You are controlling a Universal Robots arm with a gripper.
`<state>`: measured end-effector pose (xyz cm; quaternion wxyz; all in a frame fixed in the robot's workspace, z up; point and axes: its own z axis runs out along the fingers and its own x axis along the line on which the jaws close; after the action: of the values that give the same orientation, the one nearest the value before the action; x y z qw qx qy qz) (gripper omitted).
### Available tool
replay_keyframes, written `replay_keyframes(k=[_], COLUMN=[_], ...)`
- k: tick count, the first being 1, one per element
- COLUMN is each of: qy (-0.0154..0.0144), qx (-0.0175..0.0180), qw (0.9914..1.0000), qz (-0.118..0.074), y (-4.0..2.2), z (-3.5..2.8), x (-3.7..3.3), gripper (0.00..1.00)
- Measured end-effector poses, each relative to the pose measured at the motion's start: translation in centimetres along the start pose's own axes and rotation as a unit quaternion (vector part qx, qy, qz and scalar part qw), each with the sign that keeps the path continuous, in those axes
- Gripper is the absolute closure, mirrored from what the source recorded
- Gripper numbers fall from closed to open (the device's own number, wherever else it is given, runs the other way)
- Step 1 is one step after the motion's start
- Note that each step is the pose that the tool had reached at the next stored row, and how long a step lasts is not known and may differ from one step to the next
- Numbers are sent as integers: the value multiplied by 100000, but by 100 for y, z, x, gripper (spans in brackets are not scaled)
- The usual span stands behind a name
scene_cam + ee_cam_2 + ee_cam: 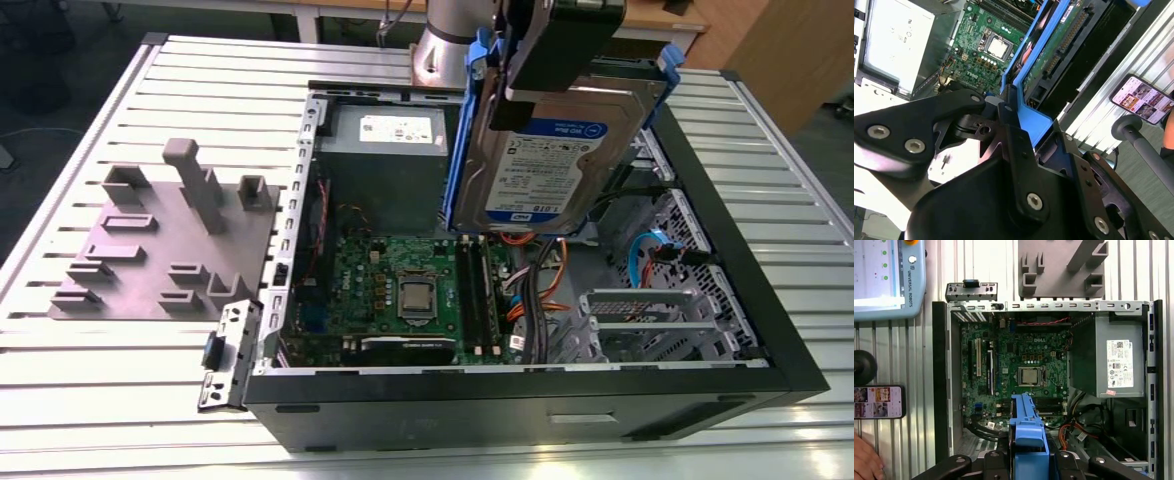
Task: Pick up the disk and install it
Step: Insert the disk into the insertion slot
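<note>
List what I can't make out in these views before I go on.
- Exterior view: the disk hides the case interior behind it; the end effector is cut off at the picture's upper edge.
- First wrist view: the end effector covers the disk beyond its blue rail.

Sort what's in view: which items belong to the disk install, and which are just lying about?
Job in hand:
- disk, held above the case
- gripper, shut on the disk's top edge
- open computer case

Lying about:
- grey fixture plate
- small metal bracket, beside the case
- phone
- teach pendant
</note>
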<state>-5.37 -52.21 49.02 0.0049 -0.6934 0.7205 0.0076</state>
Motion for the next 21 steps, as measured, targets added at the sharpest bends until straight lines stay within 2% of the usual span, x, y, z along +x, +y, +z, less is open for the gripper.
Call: replay_keyframes(k=[8,9,14,16,21], qy=[-3,-6,-4,14,5], qx=[1,4,3,-5,-1], qw=[100000,100000,100000,100000,100000], qz=[-9,-5,-1,-3,-3], y=[-14,-36,-241,-260,-279], z=[0,1,5,13,46], x=[1,0,-5,26,202], gripper=[63,63,63,63,63])
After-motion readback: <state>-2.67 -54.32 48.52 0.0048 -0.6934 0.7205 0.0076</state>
